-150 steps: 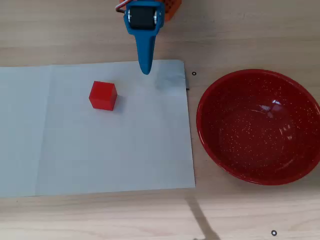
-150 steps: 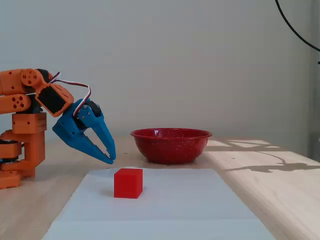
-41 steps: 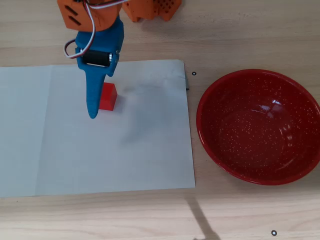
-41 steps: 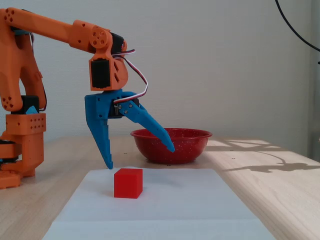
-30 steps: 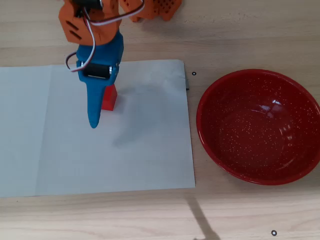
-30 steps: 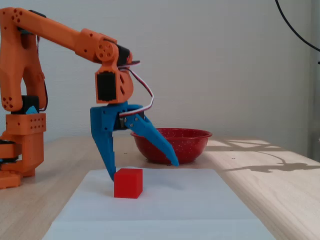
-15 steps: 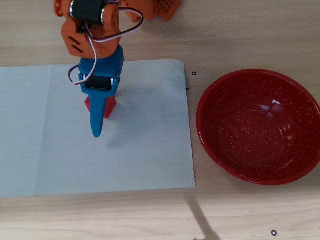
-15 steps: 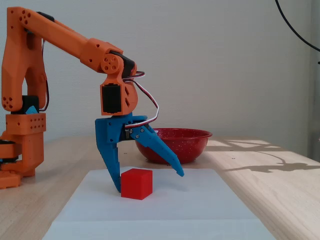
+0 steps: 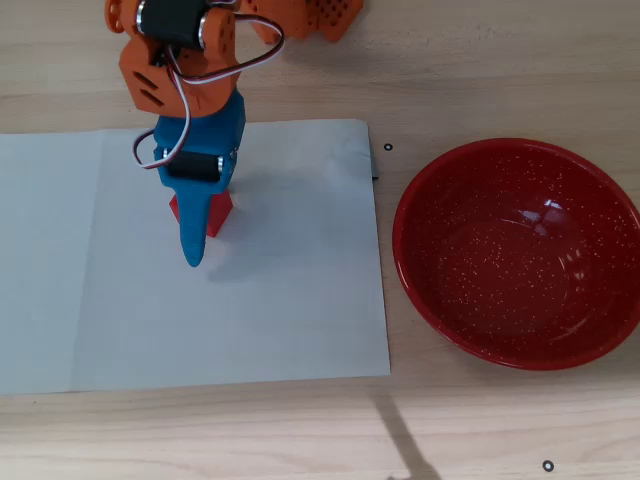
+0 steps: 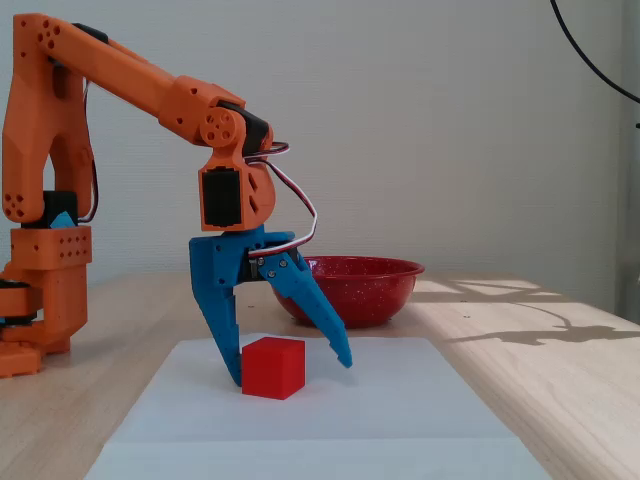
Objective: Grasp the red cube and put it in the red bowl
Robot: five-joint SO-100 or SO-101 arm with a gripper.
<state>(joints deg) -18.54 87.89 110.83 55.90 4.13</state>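
Red against white, the red cube (image 10: 272,367) was seen resting on a sheet of white paper (image 10: 330,420) spread over the wooden worktop (image 10: 520,370). The blue end effector (image 10: 290,372) was lowered around it, its jaws spread wide: in the fixed view the straight finger stood against, or just beside, the cube's left face, while the angled finger hung off to the right, clearly apart from the cube and with its tip slightly above the paper. Nothing was held; the cube sat flat between the two fingers.

In the overhead view the cube (image 9: 217,210) was mostly hidden beneath the end effector (image 9: 196,240), with only red corners showing on either side of the blue finger. The cube was therefore judged to lie directly under and between the jaws, nearer the straight finger, so that closing would call for the angled finger to sweep in from the right of the fixed view. Being a cube, it offered no long axis to align with; its faces appeared roughly square to the fingers.

The red bowl (image 9: 517,255) stood empty on the bare wood, well apart to the right of the paper in the overhead view, behind the arm in the fixed view. The grasp was judged not yet made.
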